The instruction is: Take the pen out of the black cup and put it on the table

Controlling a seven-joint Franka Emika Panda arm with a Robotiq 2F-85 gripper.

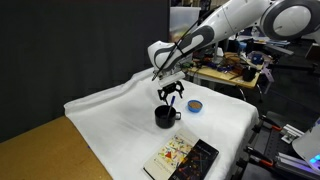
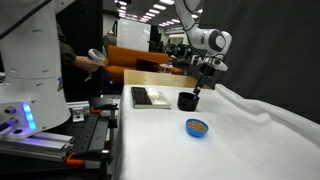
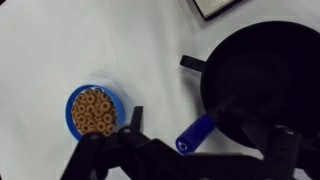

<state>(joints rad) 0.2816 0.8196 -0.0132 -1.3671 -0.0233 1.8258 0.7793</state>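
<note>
The black cup (image 3: 262, 70) stands on the white-clothed table (image 3: 60, 40), its handle (image 3: 191, 63) pointing left in the wrist view. The blue pen (image 3: 197, 132) leans out over the cup's rim, its capped end toward the camera. My gripper (image 3: 190, 152) is open, with its fingers (image 3: 100, 152) spread wide on either side of the pen's top end and not touching it. In both exterior views the gripper (image 1: 170, 92) (image 2: 203, 72) hangs just above the cup (image 1: 163, 116) (image 2: 186, 101).
A small round blue dish of orange rings (image 3: 97, 109) (image 1: 196, 104) (image 2: 197, 127) lies next to the cup. A colourful black-edged book (image 1: 180, 158) (image 2: 152, 97) lies near the table's edge. The cloth (image 1: 110, 110) is wrinkled, and cluttered benches stand behind.
</note>
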